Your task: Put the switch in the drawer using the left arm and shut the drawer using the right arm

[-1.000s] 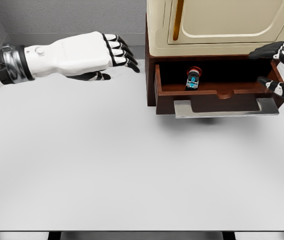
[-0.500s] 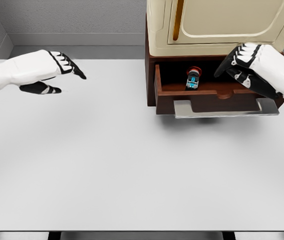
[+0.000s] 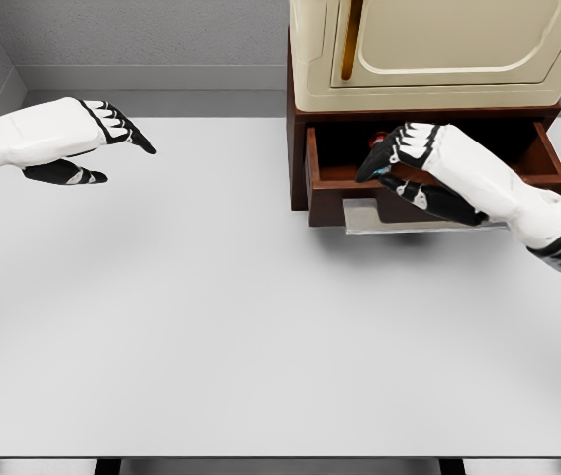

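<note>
Head view: the drawer [image 3: 542, 163] stands pulled out under the cream cabinet [image 3: 428, 49], and the switch [image 3: 380, 140] lies inside it, only its red tip peeking past the right hand [image 3: 414, 163]. That hand holds nothing, its fingers loosely extended over the drawer's front edge (placed, I judge, to push it shut). The left hand [image 3: 57, 139] hovers well apart over the white table [image 3: 211, 327], fingers relaxed and empty, its part apparently done.
</note>
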Motion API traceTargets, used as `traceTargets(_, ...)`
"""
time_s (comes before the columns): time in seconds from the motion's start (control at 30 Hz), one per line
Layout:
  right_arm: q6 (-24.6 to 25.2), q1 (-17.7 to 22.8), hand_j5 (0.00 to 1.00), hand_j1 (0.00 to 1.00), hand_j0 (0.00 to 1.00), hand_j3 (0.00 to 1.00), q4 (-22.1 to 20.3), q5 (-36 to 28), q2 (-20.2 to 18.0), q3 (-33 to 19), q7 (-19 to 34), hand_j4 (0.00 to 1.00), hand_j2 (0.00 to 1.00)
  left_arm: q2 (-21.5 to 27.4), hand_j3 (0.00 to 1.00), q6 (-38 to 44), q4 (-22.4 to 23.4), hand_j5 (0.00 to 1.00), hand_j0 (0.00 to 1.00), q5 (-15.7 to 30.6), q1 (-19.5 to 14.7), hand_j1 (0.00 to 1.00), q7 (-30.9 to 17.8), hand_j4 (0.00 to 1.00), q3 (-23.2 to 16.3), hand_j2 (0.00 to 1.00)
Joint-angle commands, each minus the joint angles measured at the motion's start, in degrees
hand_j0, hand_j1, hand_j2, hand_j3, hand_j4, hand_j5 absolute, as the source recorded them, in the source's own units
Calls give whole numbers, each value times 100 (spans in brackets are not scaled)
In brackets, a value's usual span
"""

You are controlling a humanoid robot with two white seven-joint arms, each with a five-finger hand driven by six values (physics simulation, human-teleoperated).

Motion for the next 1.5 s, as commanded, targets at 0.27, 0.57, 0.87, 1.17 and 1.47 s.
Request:
traceTargets(0.27,4,-62,54,54,54,54,7,-37,67,361,-5,54,54,6,78,11,-34,78,78,36,0,78,3,78,5,78)
traceTargets(0.57,4,-79,55,55,55,55,7,-46,6,624,-14,55,55,6,78,11,-34,78,78,18,53,78,3,78,5,78)
traceTargets(0.87,4,-44,57,57,57,57,16,-46,-91,791,-14,57,57,6,78,11,-34,78,78,18,53,78,3,78,5,78)
traceTargets(1.17,4,-62,56,56,56,56,323,7,-91,818,-5,56,56,6,79,11,-34,79,79,18,53,79,3,79,5,79)
traceTargets(1.47,4,-88,55,55,55,55,605,7,-91,827,-5,55,55,6,79,11,-51,79,79,18,53,79,3,79,5,79)
